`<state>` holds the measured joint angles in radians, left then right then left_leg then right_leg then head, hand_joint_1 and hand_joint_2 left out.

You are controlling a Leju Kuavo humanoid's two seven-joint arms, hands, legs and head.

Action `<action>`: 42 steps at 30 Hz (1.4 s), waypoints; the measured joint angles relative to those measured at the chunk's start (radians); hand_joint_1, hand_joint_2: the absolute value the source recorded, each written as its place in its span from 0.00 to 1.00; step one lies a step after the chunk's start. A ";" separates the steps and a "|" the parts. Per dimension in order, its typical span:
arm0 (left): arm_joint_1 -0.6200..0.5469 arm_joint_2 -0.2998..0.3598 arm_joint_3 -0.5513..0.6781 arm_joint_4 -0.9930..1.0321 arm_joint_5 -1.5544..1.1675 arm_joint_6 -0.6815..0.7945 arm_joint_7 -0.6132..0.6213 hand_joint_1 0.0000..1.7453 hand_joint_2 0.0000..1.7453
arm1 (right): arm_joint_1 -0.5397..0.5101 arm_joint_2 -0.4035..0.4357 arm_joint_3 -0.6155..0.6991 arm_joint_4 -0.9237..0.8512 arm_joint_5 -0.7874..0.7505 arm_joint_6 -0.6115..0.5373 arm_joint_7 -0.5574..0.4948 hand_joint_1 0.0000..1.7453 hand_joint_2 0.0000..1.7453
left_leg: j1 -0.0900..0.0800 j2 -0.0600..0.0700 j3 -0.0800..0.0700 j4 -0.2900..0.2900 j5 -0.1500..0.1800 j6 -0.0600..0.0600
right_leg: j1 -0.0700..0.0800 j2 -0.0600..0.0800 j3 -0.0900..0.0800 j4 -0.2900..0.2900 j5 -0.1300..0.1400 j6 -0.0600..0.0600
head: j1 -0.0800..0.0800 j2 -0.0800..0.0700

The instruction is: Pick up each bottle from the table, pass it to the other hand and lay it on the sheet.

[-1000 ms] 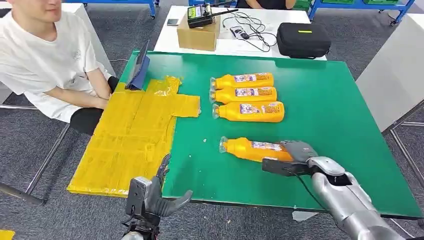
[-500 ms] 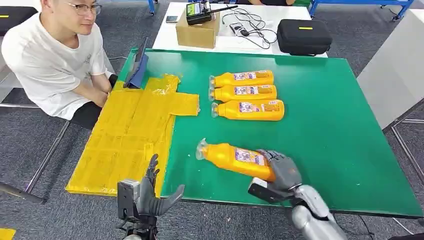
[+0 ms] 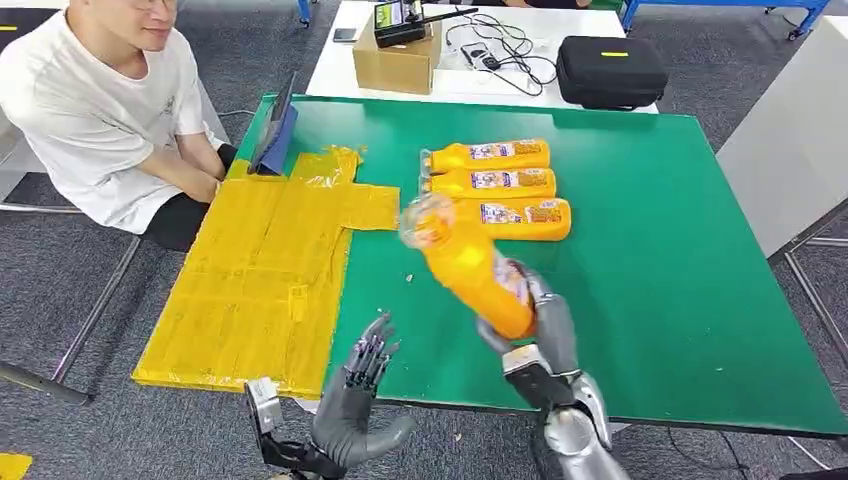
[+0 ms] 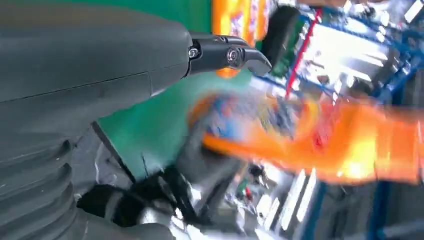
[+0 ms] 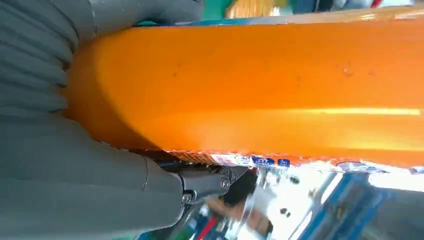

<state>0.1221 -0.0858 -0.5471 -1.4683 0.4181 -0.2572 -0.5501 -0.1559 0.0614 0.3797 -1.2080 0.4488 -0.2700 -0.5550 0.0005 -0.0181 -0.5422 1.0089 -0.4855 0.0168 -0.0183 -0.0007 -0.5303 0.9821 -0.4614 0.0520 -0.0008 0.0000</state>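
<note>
My right hand (image 3: 540, 325) grips an orange bottle (image 3: 470, 265) by its base and holds it in the air above the green table (image 3: 660, 250), cap end tilted up and away. In the right wrist view the bottle's orange body (image 5: 260, 90) lies against my right hand (image 5: 90, 165). My left hand (image 3: 355, 400) is raised at the table's near edge, palm up, fingers apart and empty, a little left of the bottle. The left wrist view shows the blurred bottle (image 4: 310, 135) beyond my left hand (image 4: 100, 65). The yellow sheet (image 3: 270, 260) covers the table's left part.
Three more orange bottles (image 3: 500, 185) lie side by side at the table's middle back. A person in a white shirt (image 3: 100, 110) sits at the left by the sheet. A blue tablet (image 3: 275, 130) stands at the sheet's far end. A second table (image 3: 450, 85) with a box and black case stands behind.
My right hand has lifted the bottle off the table and swung it upright and leftward. My left hand has risen and turned palm up, fingers spreading.
</note>
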 measured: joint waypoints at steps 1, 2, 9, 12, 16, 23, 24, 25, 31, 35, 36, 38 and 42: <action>-0.004 0.003 -0.006 0.000 -0.014 -0.013 -0.008 0.00 1.00 | -0.007 0.007 0.037 0.021 0.029 0.019 -0.001 1.00 1.00 | 0.000 0.001 0.000 0.000 0.000 0.000 | 0.000 0.000 0.000 0.000 0.000 0.000 | 0.000 0.000; -0.006 0.005 -0.010 0.000 -0.029 -0.013 -0.015 0.00 1.00 | -0.008 0.016 0.068 0.042 0.044 0.033 -0.003 1.00 1.00 | 0.001 0.001 0.000 0.000 0.000 0.000 | 0.000 0.000 0.000 0.000 0.000 0.000 | 0.000 0.000; 0.006 0.013 0.013 -0.019 -0.093 0.037 -0.051 0.00 1.00 | -0.018 0.087 0.219 0.121 0.037 0.067 -0.005 1.00 1.00 | 0.001 0.000 -0.004 0.000 0.001 -0.001 | 0.001 0.000 -0.004 0.000 0.000 0.000 | 0.000 0.000; 0.011 0.011 0.034 -0.028 -0.075 0.067 -0.035 0.00 1.00 | -0.016 0.090 0.270 0.128 0.027 0.063 -0.028 1.00 1.00 | 0.001 0.000 -0.005 0.000 0.001 -0.001 | 0.001 0.000 -0.005 0.000 0.000 0.000 | 0.000 0.000; -0.001 -0.001 0.055 -0.037 -0.078 0.111 -0.018 0.00 1.00 | 0.014 0.090 0.343 0.122 0.017 0.060 -0.046 1.00 1.00 | 0.001 0.000 -0.006 0.000 0.001 -0.001 | 0.000 0.000 -0.005 0.000 0.000 0.000 | 0.000 0.000; 0.002 -0.013 0.068 -0.060 -0.116 0.161 -0.027 0.00 1.00 | 0.015 0.086 0.376 0.101 0.009 0.057 -0.035 1.00 1.00 | 0.001 0.000 -0.005 0.000 0.001 -0.001 | 0.000 0.000 -0.006 0.000 0.000 0.000 | 0.000 0.000; 0.003 -0.013 0.068 -0.063 -0.117 0.164 -0.027 0.00 1.00 | 0.015 0.085 0.378 0.099 0.009 0.056 -0.032 1.00 1.00 | 0.001 0.000 -0.005 0.000 0.001 -0.001 | 0.000 0.000 -0.006 0.000 0.000 0.000 | 0.000 0.000; 0.004 -0.014 0.069 -0.066 -0.117 0.168 -0.028 0.00 1.00 | 0.014 0.085 0.381 0.099 0.012 0.052 -0.030 1.00 1.00 | 0.001 0.000 -0.005 0.000 0.001 -0.001 | 0.000 0.000 -0.006 0.000 0.000 0.000 | 0.000 0.000; 0.011 -0.015 0.080 -0.085 -0.081 0.122 -0.015 1.00 1.00 | -0.002 0.083 0.397 0.099 0.038 0.046 -0.002 0.05 1.00 | 0.001 0.000 -0.005 0.000 0.001 -0.001 | 0.000 0.000 -0.006 0.000 0.000 0.000 | 0.000 0.000; 0.008 -0.015 0.097 -0.088 -0.027 0.075 -0.005 1.00 1.00 | -0.002 0.077 0.408 0.099 0.043 0.046 0.002 0.05 1.00 | 0.001 0.001 -0.006 0.000 0.001 -0.001 | 0.000 0.000 -0.006 0.000 0.000 0.000 | 0.000 0.000; 0.008 -0.016 0.099 -0.088 -0.023 0.072 -0.003 1.00 1.00 | -0.002 0.077 0.408 0.099 0.043 0.045 0.002 0.05 1.00 | 0.001 0.000 -0.006 0.000 0.001 -0.001 | 0.000 0.000 -0.006 0.000 0.000 0.000 | 0.001 0.000; 0.008 -0.015 0.103 -0.088 -0.023 0.069 -0.002 1.00 1.00 | -0.002 0.077 0.410 0.099 0.044 0.045 0.003 0.00 1.00 | 0.001 0.000 -0.006 0.000 0.001 -0.001 | 0.000 0.000 -0.006 0.000 0.000 0.000 | 0.000 0.000; 0.006 -0.015 0.107 -0.090 -0.020 0.057 -0.001 1.00 1.00 | -0.001 0.077 0.412 0.099 0.044 0.035 -0.004 0.00 1.00 | 0.001 0.000 -0.006 0.000 0.001 -0.001 | 0.000 0.000 -0.007 0.000 0.000 0.000 | 0.000 0.000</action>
<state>0.1280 -0.1011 -0.4398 -1.5579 0.3982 -0.2002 -0.5516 -0.1573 0.1381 0.7919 -1.1086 0.4932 -0.2353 -0.5588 0.0012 -0.0177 -0.5479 1.0090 -0.4847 0.0156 -0.0178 -0.0007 -0.5369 0.9823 -0.4614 0.0519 -0.0004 0.0000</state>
